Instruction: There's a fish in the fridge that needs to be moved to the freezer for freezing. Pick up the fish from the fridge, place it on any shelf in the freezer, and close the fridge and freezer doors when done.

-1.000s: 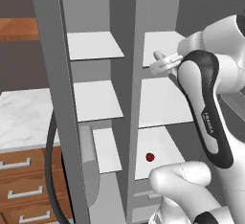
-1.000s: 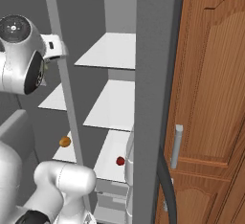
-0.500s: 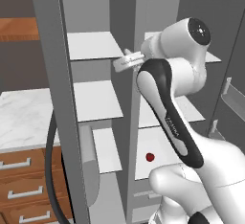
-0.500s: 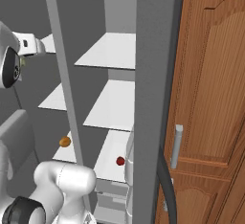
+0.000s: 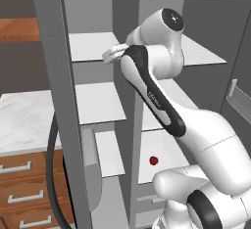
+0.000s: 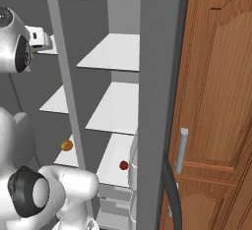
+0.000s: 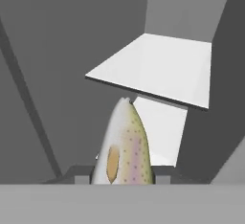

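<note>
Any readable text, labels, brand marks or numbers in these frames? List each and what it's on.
Only the brand mark FRANKA, on the arm's black panel. The freezer and fridge walls and shelves, the wooden cabinet door and the fish in the hand carry no lettering; the fish has only spots.

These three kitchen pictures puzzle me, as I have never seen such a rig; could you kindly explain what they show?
A white robot arm with dark joints stands on a driving base before a tall grey side-by-side fridge-freezer with both doors open. Two pictures come from cameras on the base, behind the arm to its left and right. The third looks along the gripper, which is shut on a slim speckled grey-tan fish, facing the narrow white shelf of the freezer. In the wider fridge compartment a small dark-red ball lies on a low shelf. A small orange ball lies low in the freezer.
</note>
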